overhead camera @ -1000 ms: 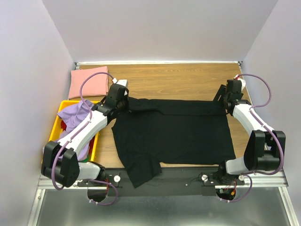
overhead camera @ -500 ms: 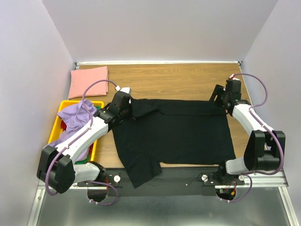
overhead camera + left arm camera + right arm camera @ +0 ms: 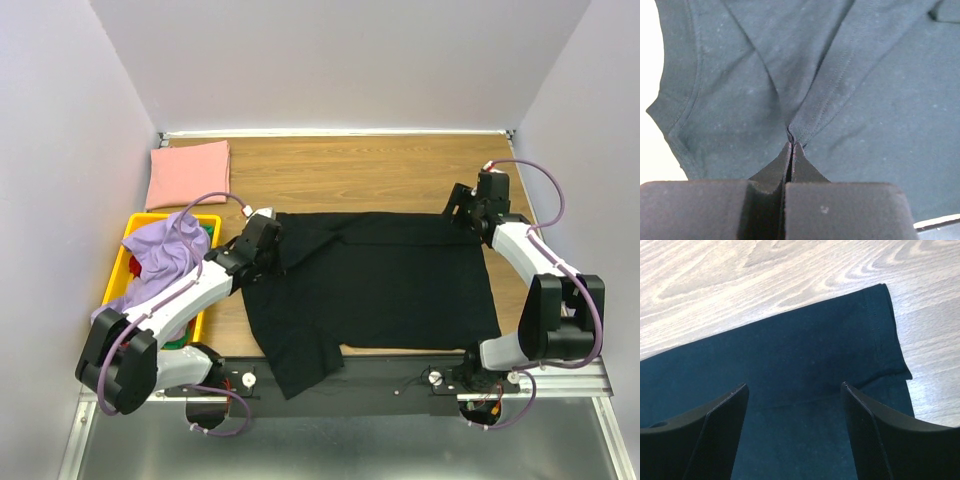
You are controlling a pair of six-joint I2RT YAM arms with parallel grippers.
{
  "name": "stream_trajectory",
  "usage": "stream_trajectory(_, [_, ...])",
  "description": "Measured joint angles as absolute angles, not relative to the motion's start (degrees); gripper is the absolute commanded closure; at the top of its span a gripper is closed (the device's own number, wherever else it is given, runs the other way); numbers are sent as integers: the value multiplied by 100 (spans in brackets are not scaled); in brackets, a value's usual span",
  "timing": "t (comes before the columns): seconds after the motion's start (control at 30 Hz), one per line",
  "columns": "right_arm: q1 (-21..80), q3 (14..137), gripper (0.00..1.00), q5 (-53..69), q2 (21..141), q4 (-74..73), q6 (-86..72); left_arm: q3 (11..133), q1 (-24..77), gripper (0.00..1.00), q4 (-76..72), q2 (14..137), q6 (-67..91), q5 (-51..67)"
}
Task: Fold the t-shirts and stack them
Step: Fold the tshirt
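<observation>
Black soft cloth short-sleeved t-shirt [image 3: 380, 280] — spread across the middle of the wood-grain bench [image 3: 380, 170], one sleeve trailing over the near edge. Left claw [image 3: 272, 245] clamped tight on a raised ridge of that cloth near the shirt's far left corner. In the left wrist view, fingertips [image 3: 772, 172] pressed together with the fold pinched between them, creases fanning away. Right claw [image 3: 462, 210] spread wide just over the shirt's far right corner — nothing between its fingers [image 3: 725, 425], only hem and bare wood in the gap. Dusty pink cloth t-shirt [image 3: 190, 172] folded flat at the far left corner of the bench. Lavender purple cloth t-shirt [image 3: 160, 250] heaped in the yellow plastic crate [image 3: 120, 265] by the left edge.
</observation>
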State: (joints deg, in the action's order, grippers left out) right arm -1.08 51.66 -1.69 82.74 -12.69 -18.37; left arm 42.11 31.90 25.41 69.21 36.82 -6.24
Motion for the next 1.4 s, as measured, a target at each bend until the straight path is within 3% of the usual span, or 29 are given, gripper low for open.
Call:
stream_trajectory(0.07, [-108, 5151, 19, -161, 8294, -1251, -1839, 4152, 3190, 75, 2532, 6921, 3756, -674])
stream_trajectory(0.1, [-108, 5146, 19, -158, 8307, -1247, -1839, 4147, 3190, 63, 2526, 6921, 3767, -690])
stream_trajectory(0.17, [-108, 5146, 19, -156, 8326, -1238, -1841, 4143, 3190, 58, 2484, 6901, 3863, -731])
stream_trajectory(0.3, [-108, 5146, 19, -185, 8344, -1199, -1859, 4134, 3197, 28, 2421, 6552, 4097, -926])
stream_trajectory(0.4, [-108, 5146, 19, -311, 8364, -1179, -1896, 4123, 3148, 17, 2226, 5826, 4270, -1243])
stream_trajectory(0.53, [-108, 5249, 20, -449, 8547, -1151, -1981, 4132, 2633, 18, 1730, 5553, 4187, -1365])
stream_trajectory(0.6, [-115, 5352, 21, -480, 8687, -1096, -2036, 4156, 2115, 26, 1393, 5756, 4042, -1308])
stream_trajectory(0.9, [-349, 5745, 28, -320, 9295, -825, -2329, 5262, 921, 55, 607, 8735, 3306, -764])
stream_trajectory(1.4, [-725, 5848, 29, 150, 9845, -563, -2536, 6195, 751, 51, 305, 10259, 3221, -51])
